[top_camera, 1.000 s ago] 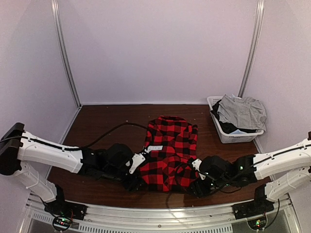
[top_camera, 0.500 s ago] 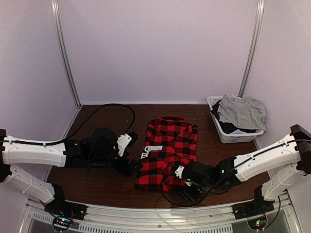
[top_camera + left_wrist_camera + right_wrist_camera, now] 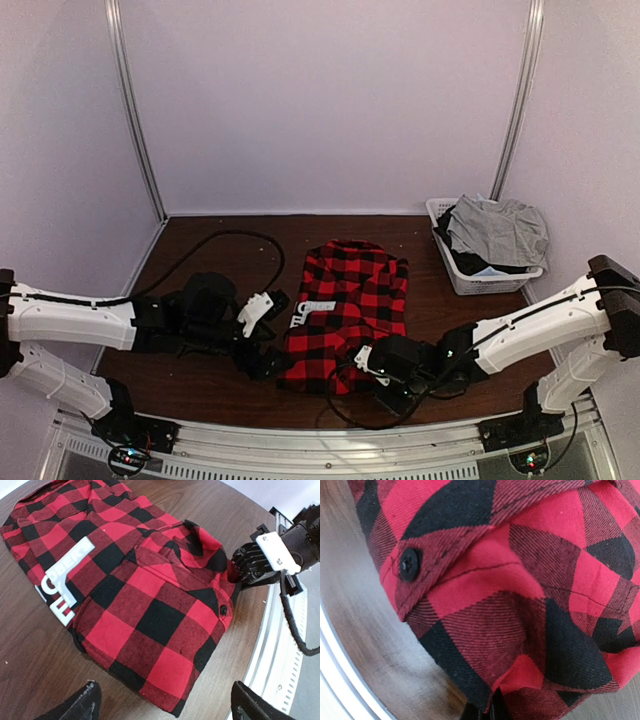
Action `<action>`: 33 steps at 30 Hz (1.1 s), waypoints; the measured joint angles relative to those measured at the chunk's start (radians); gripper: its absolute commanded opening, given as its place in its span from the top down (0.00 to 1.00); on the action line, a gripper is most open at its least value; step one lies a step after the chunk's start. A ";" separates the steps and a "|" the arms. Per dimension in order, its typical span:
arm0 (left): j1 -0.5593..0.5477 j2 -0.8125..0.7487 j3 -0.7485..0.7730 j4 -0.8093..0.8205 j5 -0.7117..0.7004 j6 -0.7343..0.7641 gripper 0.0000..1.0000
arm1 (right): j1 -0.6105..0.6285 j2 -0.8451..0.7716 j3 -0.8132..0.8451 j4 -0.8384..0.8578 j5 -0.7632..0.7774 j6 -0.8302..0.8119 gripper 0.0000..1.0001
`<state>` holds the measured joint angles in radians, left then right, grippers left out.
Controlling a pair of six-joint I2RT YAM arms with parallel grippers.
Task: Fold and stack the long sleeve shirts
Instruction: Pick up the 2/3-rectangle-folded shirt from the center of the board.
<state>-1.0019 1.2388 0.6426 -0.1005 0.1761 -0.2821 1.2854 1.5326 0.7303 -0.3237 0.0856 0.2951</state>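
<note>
- The shirt (image 3: 345,310) lies folded into a rough rectangle on the table (image 3: 220,250), its long side running from the near edge toward the back wall.
- A white label (image 3: 65,580) with dark letters shows on the left part of the shirt; the letters cannot be read in full.
- The left gripper (image 3: 272,330) sits just left of the shirt's near-left corner, apart from the cloth.
- In the left wrist view its two fingertips (image 3: 75,705) stand spread wide, with nothing between them.
- The right gripper (image 3: 355,362) is at the shirt's near-right corner, touching the cloth.
- From the left wrist view its black ribbed fingers (image 3: 247,567) meet the shirt's edge, and the jaws are pressed together on a fold of the flannel.
- The right wrist view is filled by the red-and-black check, and a pinch of cloth is caught at the bottom of the frame.
- A black button (image 3: 410,564) sits on a stitched band near that held corner.
- The basket (image 3: 470,275) stands well to the right of the shirt and further back, holding a grey cloth (image 3: 497,232) over darker items.
</note>
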 measured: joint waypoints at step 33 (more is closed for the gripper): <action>-0.229 0.127 -0.123 0.265 -0.130 0.584 0.43 | -0.222 -0.225 -0.019 -0.084 -0.579 0.085 1.00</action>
<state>-1.2312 1.3663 0.5194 0.1642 0.0460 0.3016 1.0630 1.3079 0.7116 -0.4076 -0.4938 0.3801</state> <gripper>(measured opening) 0.649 0.021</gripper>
